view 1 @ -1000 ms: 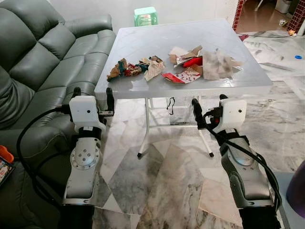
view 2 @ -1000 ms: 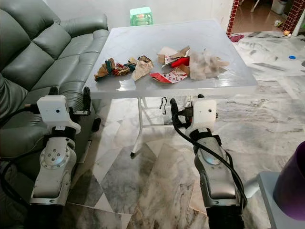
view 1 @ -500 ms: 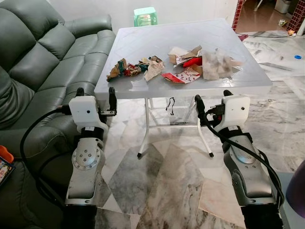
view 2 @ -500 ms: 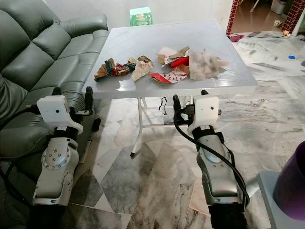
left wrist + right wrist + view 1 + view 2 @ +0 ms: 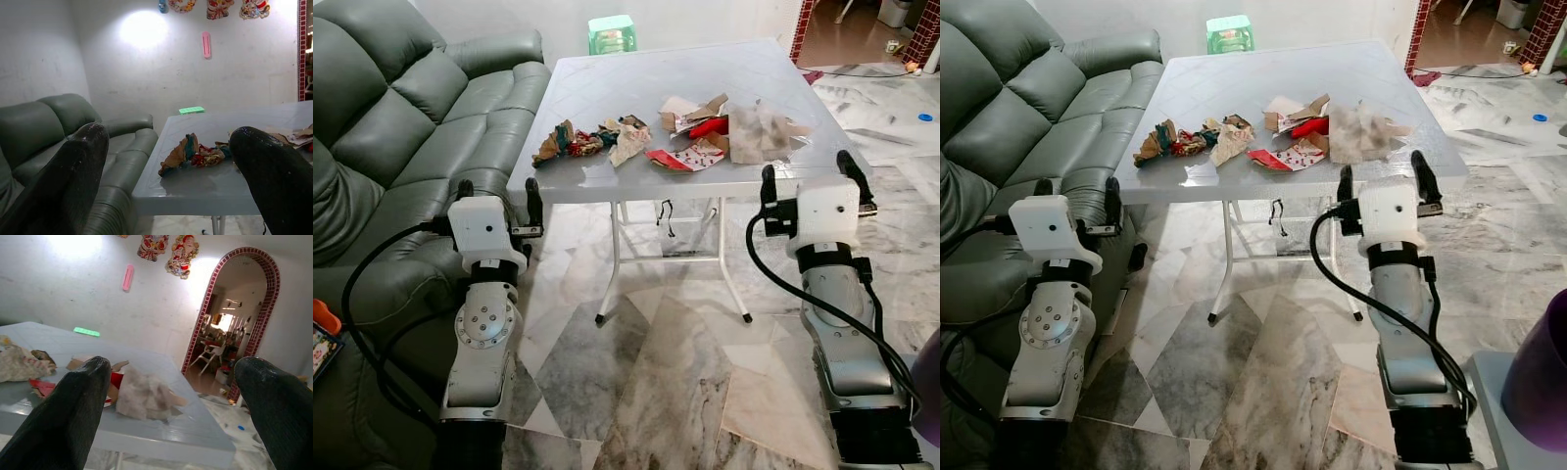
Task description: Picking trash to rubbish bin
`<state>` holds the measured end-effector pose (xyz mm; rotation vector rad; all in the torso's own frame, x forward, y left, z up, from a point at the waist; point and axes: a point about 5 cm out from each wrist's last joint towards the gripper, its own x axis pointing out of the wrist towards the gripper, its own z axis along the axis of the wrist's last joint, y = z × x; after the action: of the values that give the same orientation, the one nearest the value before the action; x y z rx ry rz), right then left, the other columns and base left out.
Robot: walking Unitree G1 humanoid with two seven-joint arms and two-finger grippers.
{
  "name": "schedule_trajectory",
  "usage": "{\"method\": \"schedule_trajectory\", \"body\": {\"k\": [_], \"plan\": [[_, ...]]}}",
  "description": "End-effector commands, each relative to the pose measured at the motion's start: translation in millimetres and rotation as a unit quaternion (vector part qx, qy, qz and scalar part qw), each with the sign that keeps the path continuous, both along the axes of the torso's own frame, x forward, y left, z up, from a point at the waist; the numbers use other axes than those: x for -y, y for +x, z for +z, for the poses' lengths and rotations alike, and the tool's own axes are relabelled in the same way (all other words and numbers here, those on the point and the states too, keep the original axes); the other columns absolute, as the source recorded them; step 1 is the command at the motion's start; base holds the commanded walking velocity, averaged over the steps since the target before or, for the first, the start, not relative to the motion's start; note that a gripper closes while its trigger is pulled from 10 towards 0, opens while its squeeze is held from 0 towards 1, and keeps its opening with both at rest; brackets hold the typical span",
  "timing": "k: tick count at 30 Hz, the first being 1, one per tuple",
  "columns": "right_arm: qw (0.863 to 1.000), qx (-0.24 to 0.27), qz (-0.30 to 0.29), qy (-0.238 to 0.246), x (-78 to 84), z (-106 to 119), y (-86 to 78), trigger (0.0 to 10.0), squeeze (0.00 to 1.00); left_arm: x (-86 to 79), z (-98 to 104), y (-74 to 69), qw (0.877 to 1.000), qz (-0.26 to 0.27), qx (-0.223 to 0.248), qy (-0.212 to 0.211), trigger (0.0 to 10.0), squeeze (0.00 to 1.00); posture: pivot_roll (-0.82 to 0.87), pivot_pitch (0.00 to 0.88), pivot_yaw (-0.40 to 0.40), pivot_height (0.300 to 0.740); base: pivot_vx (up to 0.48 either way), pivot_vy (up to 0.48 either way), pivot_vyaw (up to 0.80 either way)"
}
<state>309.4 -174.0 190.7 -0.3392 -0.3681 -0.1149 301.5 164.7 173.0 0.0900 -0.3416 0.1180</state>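
Both grippers — left (image 5: 496,188), right (image 5: 806,172) — jaws spread and empty, just short of the table (image 5: 607,186) near edge.

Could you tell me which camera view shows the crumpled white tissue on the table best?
The right wrist view: the crumpled white tissue sits close, framed between the open right hand's fingers. Both eye views show it from above, smaller, on the table; the left wrist view doesn't catch it.

No text, label, brand or number can be read. The red-and-white printed wrapper (image 5: 690,157) among the trash on the surface (image 5: 607,88) bears markings too small to read, and the wall decorations (image 5: 175,254) are too blurred.
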Motion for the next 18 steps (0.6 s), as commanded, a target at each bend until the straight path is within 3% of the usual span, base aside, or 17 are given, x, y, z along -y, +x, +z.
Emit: {"method": "schedule_trajectory", "body": {"k": [1,2,3,4,18], "plan": [[0.999,-0.011,0.016,0.029,-4.0,-2.0,2.5,10.0,0.87,-0.4,0.5,3.2,1.0,-0.001,-0.007,0.013,10.0,0.0,-0.03,0.015,0.093,0.74,0.0,0.0,0.0],[0.999,-0.011,0.016,0.029,-4.0,-2.0,2.5,10.0,0.87,-0.4,0.5,3.2,1.0,-0.001,-0.007,0.013,10.0,0.0,-0.03,0.015,0.093,0.74,0.0,0.0,0.0],[0.998,-0.017,0.025,0.046,-5.2,-4.7,2.9,10.0,0.0,0.0,0.5,3.4,1.0,-0.002,-0.007,0.013,10.0,0.0,-0.03,0.015,0.093,0.74,0.0,0.0,0.0],[0.998,-0.016,0.025,0.052,-5.1,-5.5,2.3,0.0,0.0,0.4,0.3,3.4,1.0,-0.002,-0.008,0.013,10.0,0.0,-0.02,0.014,0.094,0.74,0.0,0.0,0.0],[0.998,-0.021,0.016,0.061,-3.8,-8.5,4.1,0.0,0.0,-0.5,-2.1,2.1,1.0,-0.003,-0.014,0.017,10.0,0.0,-0.02,0.019,0.095,0.74,0.0,0.0,0.0]]}}
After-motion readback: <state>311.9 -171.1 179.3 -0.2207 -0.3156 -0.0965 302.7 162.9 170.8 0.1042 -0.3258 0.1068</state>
